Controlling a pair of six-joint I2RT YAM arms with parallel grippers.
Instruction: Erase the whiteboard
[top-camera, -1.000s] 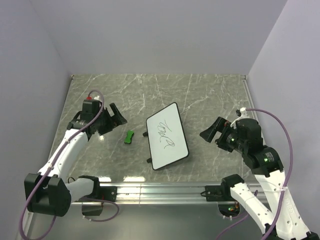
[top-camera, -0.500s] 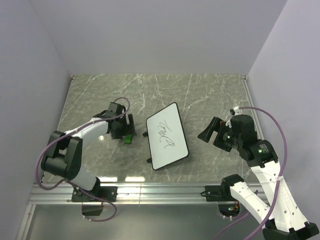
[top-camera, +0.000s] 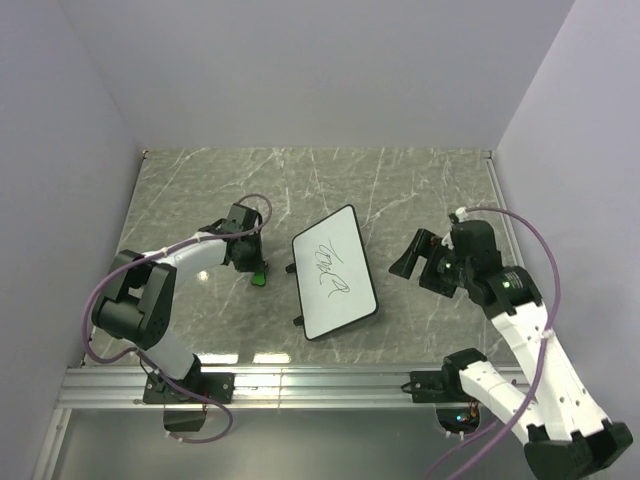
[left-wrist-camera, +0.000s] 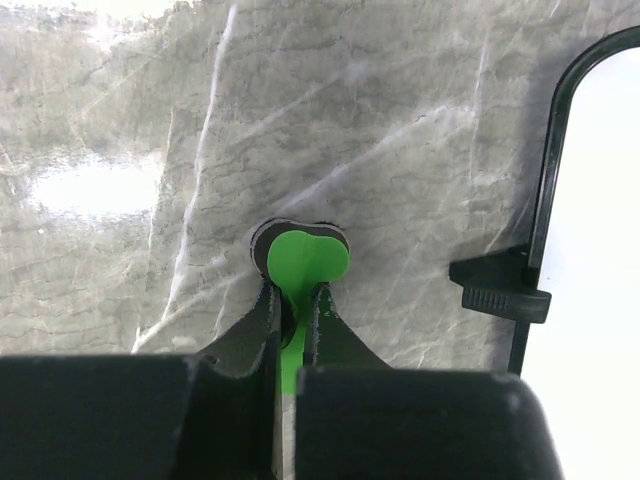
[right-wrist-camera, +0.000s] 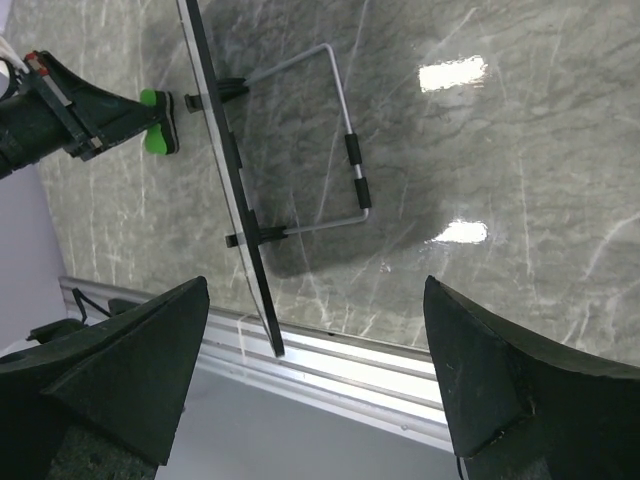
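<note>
One grasp was underway: left jaws clamped the green eraser (left-wrist-camera: 300, 262), right jaws gaped; next it likely needed lifting onto the scribbled whiteboard (top-camera: 333, 285).

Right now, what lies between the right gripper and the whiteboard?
Only bare table separates the right gripper from the whiteboard, as the top view shows; the right wrist view adds the board's wire stand.

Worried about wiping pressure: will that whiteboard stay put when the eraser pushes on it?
Probably not firmly: the whiteboard leans on a thin wire stand, so it may tip or skid on the glossy table. It looks rigid, unlikely to flex.
</note>
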